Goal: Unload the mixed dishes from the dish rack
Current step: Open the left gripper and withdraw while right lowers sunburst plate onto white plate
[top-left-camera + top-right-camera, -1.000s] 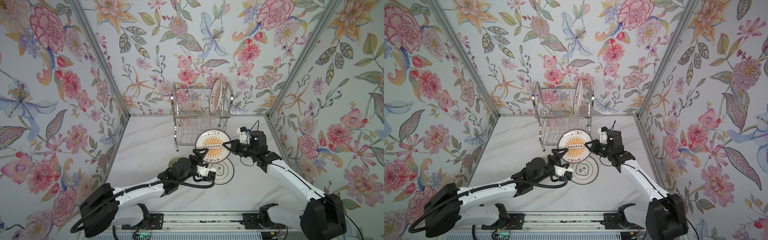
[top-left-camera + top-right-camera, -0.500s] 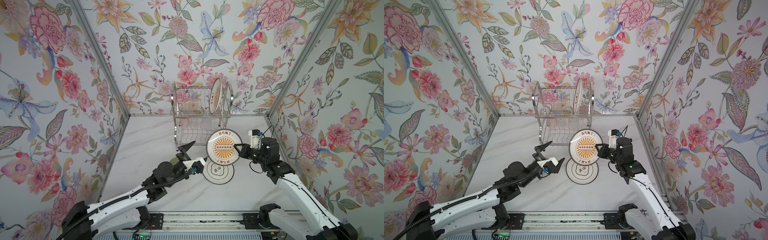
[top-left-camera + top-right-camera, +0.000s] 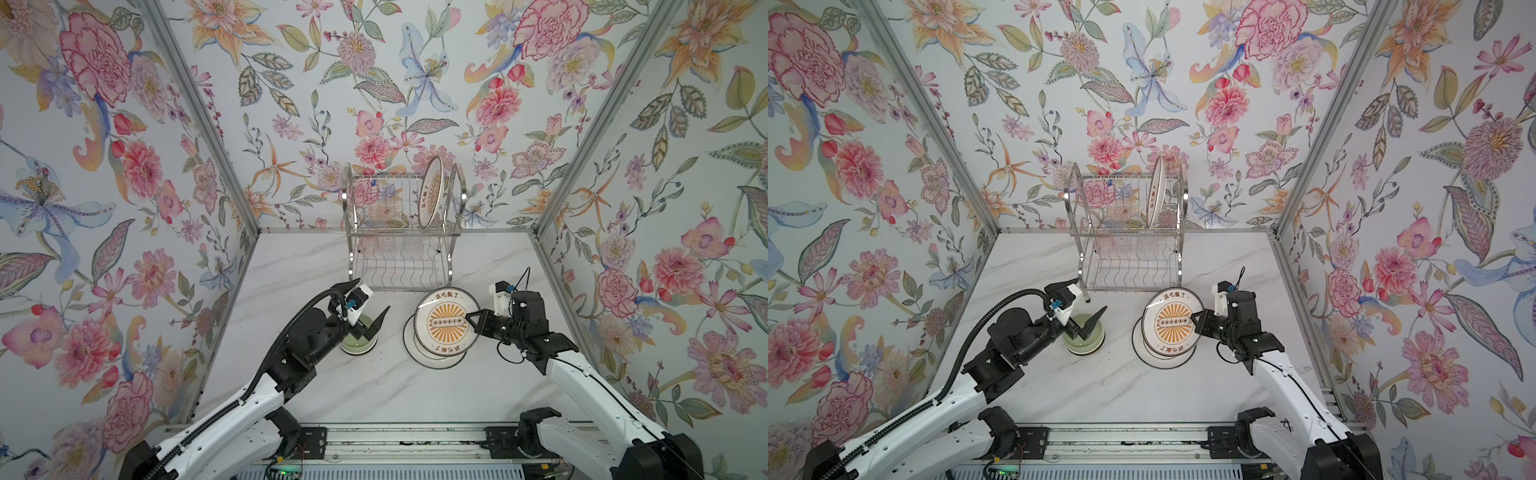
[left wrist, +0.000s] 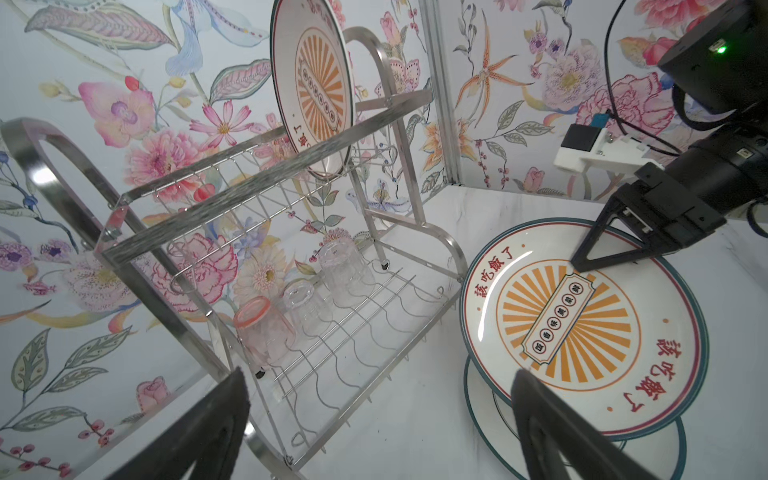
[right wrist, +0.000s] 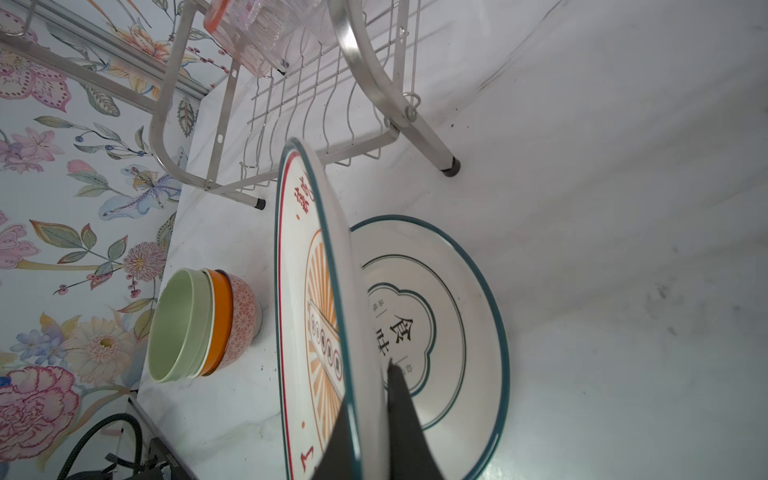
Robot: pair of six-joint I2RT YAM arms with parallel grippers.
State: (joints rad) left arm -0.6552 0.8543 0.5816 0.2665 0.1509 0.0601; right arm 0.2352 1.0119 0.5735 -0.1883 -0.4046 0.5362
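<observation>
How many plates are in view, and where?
3. One sunburst plate stands in the dish rack's upper tier; a second sunburst plate is held by the right gripper over a third plate lying flat on the table. None looks hidden.

Right claw (image 3: 1195, 321) pinching sunburst plate (image 3: 1167, 328) over second plate (image 3: 1143, 358), left claw (image 3: 1080, 302) spread above green bowl (image 3: 1088, 344), dish rack (image 3: 1129, 232) behind

The white marbled tabletop (image 3: 374, 390) is filling the lower middle of both top views. The dish rack (image 3: 401, 249) is standing on it at the frame's centre, near the back wall. Below and left of the rack, a stack of bowls (image 3: 358, 347) is sitting on the marble: a green bowl (image 5: 174, 324) is nesting in an orange bowl (image 5: 222, 320), and that in a pink-patterned bowl (image 5: 245, 320). To the stack's right, apart from it, a teal-rimmed white plate (image 5: 457, 291) is lying flat.
</observation>
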